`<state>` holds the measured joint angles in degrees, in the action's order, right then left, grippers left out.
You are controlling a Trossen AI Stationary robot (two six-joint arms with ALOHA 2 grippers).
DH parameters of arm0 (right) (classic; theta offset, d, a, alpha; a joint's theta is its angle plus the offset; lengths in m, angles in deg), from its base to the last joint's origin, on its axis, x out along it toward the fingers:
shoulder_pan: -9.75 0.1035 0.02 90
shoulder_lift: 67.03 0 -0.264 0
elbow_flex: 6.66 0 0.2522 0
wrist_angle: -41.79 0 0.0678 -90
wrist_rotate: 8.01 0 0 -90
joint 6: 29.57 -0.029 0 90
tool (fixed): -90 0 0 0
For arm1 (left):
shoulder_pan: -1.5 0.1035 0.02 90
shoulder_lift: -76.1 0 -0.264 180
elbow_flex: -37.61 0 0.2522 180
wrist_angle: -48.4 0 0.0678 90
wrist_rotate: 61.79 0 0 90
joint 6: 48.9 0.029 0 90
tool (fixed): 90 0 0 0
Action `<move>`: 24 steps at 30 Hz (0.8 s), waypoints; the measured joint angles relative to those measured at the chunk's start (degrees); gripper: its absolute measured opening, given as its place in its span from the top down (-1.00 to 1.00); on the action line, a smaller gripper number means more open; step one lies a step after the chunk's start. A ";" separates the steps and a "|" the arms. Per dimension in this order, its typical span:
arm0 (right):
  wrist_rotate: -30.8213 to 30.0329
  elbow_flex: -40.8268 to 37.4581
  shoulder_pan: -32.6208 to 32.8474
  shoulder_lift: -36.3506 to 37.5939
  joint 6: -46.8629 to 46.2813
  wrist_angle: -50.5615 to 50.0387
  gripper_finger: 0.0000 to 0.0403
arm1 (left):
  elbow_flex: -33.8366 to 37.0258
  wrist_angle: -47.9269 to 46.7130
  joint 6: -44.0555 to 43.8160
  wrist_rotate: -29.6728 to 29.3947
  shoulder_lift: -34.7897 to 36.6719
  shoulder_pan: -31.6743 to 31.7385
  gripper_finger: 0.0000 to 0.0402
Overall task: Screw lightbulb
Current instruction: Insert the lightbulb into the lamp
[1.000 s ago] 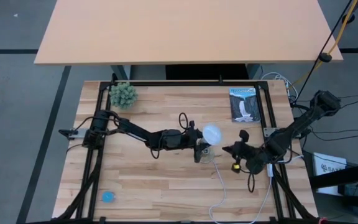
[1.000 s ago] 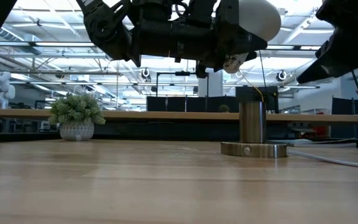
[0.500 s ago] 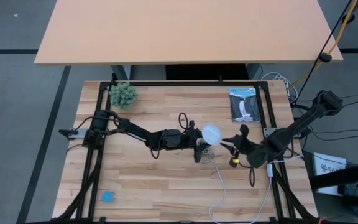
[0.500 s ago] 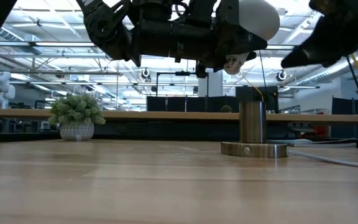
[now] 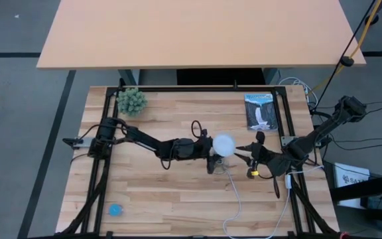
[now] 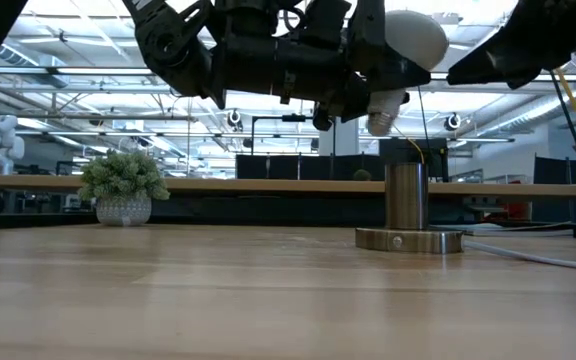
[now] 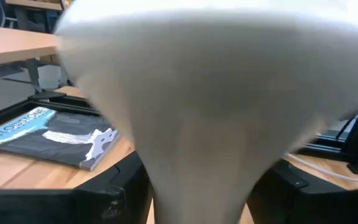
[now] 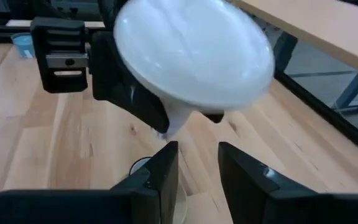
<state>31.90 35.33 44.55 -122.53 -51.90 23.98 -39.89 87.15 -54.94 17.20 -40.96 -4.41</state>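
The tabletop (image 5: 178,192) carries both arms near its centre. The left tool (image 5: 212,154) is clenched on the lightbulb (image 5: 224,143), held in the air above the socket (image 6: 408,236); since a second ago the bulb has tipped, its grey base now pointing more steeply down. The right tool (image 5: 249,154), at 3 o'clock of the bulb, has slid in closer, its fingers (image 8: 163,171) parted and grasping nothing. A potted plant (image 5: 132,101) sits at 10 o'clock.

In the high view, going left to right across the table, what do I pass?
Blue object → potted plant → left gripper → lightbulb → right gripper → book.
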 joint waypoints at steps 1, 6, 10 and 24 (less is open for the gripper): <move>1.16 0.00 -0.02 -0.01 -0.88 -0.02 0.47 | 0.00 0.06 0.01 -0.02 0.00 -0.24 -0.06; 8.58 0.00 -0.01 -0.62 -7.69 -0.96 0.47 | -1.37 -0.71 0.10 -0.09 0.00 -1.48 -0.06; 11.45 0.00 1.70 -1.18 -11.72 -1.44 0.47 | -4.68 -5.39 2.15 -0.61 0.00 -2.30 -0.06; -2.42 0.00 9.43 0.13 -23.94 -18.51 0.47 | -6.66 -5.14 0.05 -2.43 -3.18 -1.26 -0.06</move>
<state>29.48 35.33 53.98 -122.40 -75.84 5.47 -46.55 82.01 -54.89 14.78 -44.13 -5.67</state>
